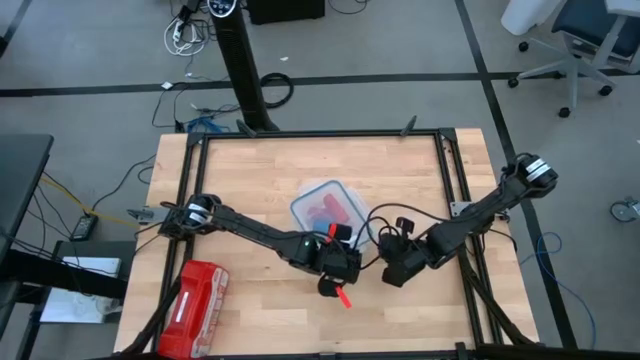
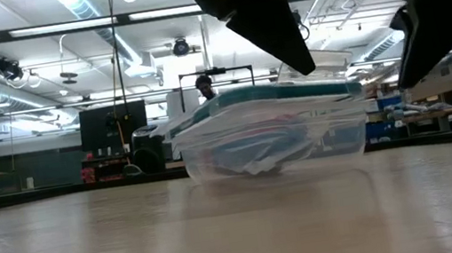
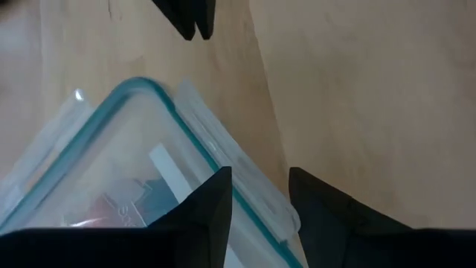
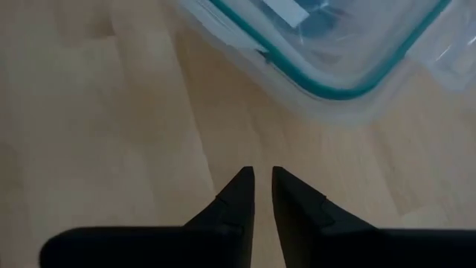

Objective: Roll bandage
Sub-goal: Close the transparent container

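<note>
A clear container (image 1: pixel 325 207) with a teal-rimmed lid (image 3: pixel 141 85) stands in the middle of the wooden table. The bandage shows only as blue patches through its wall (image 2: pixel 244 155), beside red-pink pieces. My left gripper (image 3: pixel 260 179) is open at the container's near right corner (image 1: pixel 350 243), slanting down, with the lid's side flap (image 3: pixel 256 205) between its fingers. My right gripper (image 4: pixel 263 175) hovers shut over bare table just right of the container (image 1: pixel 385 265), with nothing between its fingers. My left gripper has one finger (image 3: pixel 212 201) over the lid's rim and the other (image 3: pixel 312 197) outside the side flap. It comes slanting down from the table's left side. I cannot tell whether either finger touches the lid.
A red zip pouch (image 1: pixel 196 305) lies at the table's near left corner. A black frame (image 1: pixel 320 135) runs around the table's edges. Bare wood lies left of and behind the container.
</note>
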You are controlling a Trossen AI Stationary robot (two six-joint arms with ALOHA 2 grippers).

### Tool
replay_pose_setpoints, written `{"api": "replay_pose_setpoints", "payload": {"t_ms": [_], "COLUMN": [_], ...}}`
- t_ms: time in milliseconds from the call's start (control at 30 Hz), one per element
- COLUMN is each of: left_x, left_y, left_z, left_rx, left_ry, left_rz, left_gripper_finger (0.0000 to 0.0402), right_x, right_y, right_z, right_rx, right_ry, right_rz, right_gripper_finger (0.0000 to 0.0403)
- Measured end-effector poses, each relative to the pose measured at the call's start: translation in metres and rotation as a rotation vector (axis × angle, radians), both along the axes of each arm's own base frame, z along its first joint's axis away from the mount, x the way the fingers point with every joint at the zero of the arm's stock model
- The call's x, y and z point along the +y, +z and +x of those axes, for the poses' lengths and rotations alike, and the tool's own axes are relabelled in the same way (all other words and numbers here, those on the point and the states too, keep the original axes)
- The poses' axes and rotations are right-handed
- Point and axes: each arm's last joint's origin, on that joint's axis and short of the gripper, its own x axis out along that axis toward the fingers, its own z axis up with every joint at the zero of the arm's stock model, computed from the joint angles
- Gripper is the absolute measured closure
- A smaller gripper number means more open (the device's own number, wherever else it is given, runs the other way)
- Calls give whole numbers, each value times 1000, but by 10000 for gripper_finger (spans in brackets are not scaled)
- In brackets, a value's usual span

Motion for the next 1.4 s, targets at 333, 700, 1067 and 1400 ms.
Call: {"api": "replay_pose_setpoints", "payload": {"t_ms": [333, 700, 1067, 1400], "left_x": [6, 6, 6, 5], "left_y": [0, 3, 5, 37], "left_z": [5, 6, 9, 13], "left_rx": [-39, -47, -80, -139], "left_ry": [-12, -1, -6, -24], "left_rz": [31, 35, 71, 84], "left_gripper_finger": [263, 263, 263, 263], "right_x": [1, -18, -19, -19], "right_y": [4, 0, 0, 0], "right_z": [-4, -18, -16, -17], "right_rx": [-17, 114, 114, 137], "right_ry": [-17, -117, -109, -107], "right_rz": [0, -157, -144, -138], "right_gripper_finger": [356, 356, 356, 356]}}
